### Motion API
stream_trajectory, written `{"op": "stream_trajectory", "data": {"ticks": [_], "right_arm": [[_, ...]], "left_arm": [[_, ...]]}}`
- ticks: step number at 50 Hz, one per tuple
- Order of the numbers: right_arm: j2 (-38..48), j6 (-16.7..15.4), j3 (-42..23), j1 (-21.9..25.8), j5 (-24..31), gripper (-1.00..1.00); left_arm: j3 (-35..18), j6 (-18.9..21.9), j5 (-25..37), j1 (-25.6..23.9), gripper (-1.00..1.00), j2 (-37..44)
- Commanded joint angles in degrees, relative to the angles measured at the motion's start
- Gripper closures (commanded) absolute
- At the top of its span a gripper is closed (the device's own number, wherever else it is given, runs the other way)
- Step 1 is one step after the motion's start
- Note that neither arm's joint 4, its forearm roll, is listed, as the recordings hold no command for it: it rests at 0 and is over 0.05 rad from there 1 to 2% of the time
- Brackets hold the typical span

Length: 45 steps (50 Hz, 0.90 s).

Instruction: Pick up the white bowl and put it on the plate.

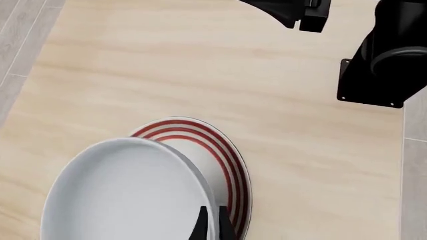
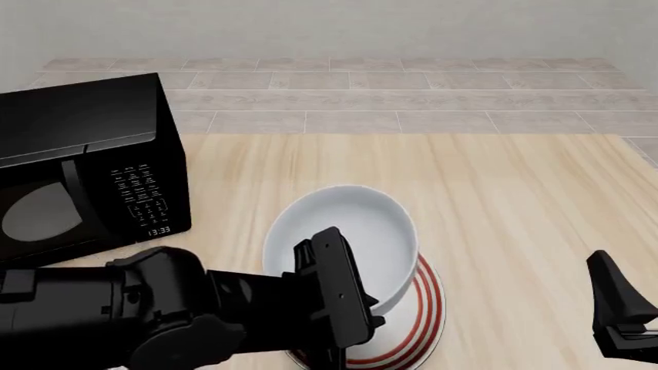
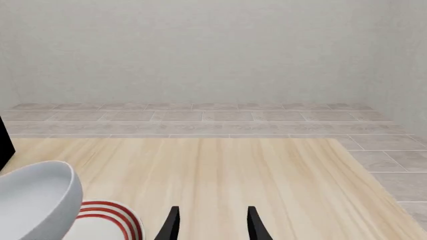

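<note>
"13:33" on microwave (image 2: 82,169) display

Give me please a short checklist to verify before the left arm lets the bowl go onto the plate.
1. Left tool shut on the white bowl rim: ok.
2. Bowl above the plate: ok, it overlaps the plate in the front view.
3. Bowl level: not ok, it is tilted.
4. Bowl base touching the plate: cannot tell, the arm hides it.
5. Right tool apart from bowl and plate: ok, open and off to the side.
6. Microwave away from the plate: ok.
</note>
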Motion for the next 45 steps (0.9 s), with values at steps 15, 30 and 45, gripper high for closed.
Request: {"op": "stream_trajectory", "data": {"ticks": [15, 30, 45], "right_arm": [[0.0, -0.1, 0.1, -0.2, -0.1, -1.00], [0.0, 0.0, 0.1, -0.2, -0.1, -1.00], [0.0, 0.0, 0.1, -0.1, -0.1, -1.00]], "left_arm": [[-0.1, -0.4, -1.1, 0.2, 1.00, 1.1], [-0.3, -0.5, -1.5, 0.3, 1.00, 1.8], [-0.8, -1.1, -1.8, -0.1, 1.00, 2.5]]}}
